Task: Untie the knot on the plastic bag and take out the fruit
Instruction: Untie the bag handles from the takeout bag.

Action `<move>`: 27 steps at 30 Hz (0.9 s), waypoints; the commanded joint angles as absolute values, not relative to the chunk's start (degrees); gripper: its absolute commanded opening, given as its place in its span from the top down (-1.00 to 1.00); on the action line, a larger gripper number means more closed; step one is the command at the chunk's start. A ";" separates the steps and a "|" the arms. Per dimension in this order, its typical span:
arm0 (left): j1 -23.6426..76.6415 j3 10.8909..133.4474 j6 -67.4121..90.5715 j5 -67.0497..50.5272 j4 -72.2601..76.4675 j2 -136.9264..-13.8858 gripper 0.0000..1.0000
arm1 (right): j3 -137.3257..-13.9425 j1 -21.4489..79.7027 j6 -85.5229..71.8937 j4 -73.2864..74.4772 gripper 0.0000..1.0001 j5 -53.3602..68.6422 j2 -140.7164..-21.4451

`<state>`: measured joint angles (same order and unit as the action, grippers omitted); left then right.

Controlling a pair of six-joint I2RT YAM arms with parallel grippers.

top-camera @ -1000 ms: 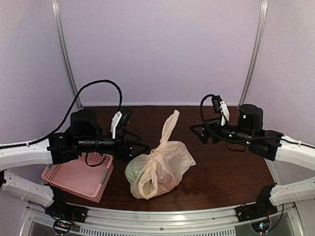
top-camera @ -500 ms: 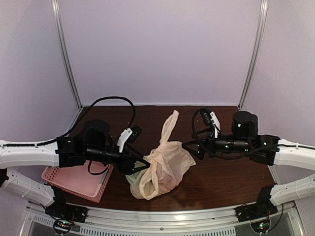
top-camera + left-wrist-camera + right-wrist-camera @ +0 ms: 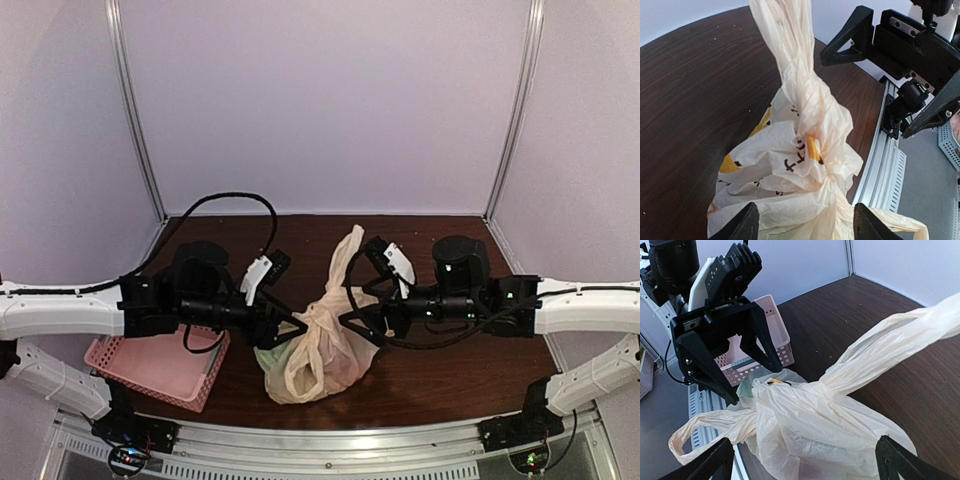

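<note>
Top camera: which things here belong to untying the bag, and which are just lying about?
In the job: plastic bag, its knot, green fruit showing through it, left gripper and right gripper, both open, flanking the bag.
Lying about: pink basket, left of the bag.

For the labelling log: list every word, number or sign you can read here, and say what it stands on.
No text here can be read outright.
Plastic bag: dark printed strokes beside yellow-orange marks, just below the knot; too crumpled to read.
Pink basket: no lettering visible.
</note>
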<state>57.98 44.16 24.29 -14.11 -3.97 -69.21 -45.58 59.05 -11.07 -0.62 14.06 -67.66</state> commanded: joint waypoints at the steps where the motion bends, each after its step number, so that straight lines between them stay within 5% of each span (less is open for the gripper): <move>1: 58.22 46.14 23.38 -11.80 -1.70 -68.93 -0.33 | -48.57 59.42 -6.92 -0.42 -1.00 12.24 -69.64; 12: 58.27 46.17 23.11 -13.20 -1.62 -69.72 -0.41 | -53.00 59.41 -3.54 2.46 -1.00 15.61 -74.77; 27: 58.21 46.37 23.88 -16.65 2.72 -72.40 -0.02 | -53.84 60.85 -2.90 4.73 -0.99 14.80 -77.67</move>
